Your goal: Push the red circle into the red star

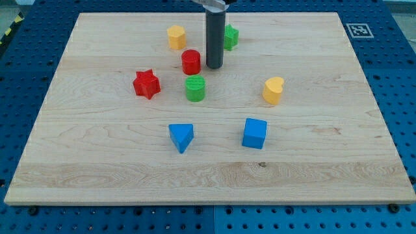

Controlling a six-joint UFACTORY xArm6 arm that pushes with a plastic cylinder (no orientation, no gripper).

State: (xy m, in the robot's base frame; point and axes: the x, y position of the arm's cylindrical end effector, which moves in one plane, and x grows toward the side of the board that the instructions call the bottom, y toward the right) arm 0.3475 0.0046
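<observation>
- Jaws are not fitted on this arm, so nothing is standing apart, together or clamped; the arm is ending in a straight dark rod, and my tip (214,67) is resting on the table (325,182) just to the view's right of the red circle (191,62), close beside it, though contact cannot be told.
- Red circle is sitting upright in the upper middle of the table, with the red star (146,84) lying toward the view's lower left of it, near but apart.
- Green cylinder (195,88) is standing just below the red circle, slightly to the view's right, between the red star and my tip's column.
- Yellow block (176,37), roughly hexagonal, is sitting above the red circle toward the view's top.
- Green block (230,36) is showing partly behind the rod; its shape is unclear.
- Yellow heart (273,90) is lying at the view's right.
- Blue triangle (181,136) and blue cube (255,133) are sitting toward the view's bottom, well apart.
</observation>
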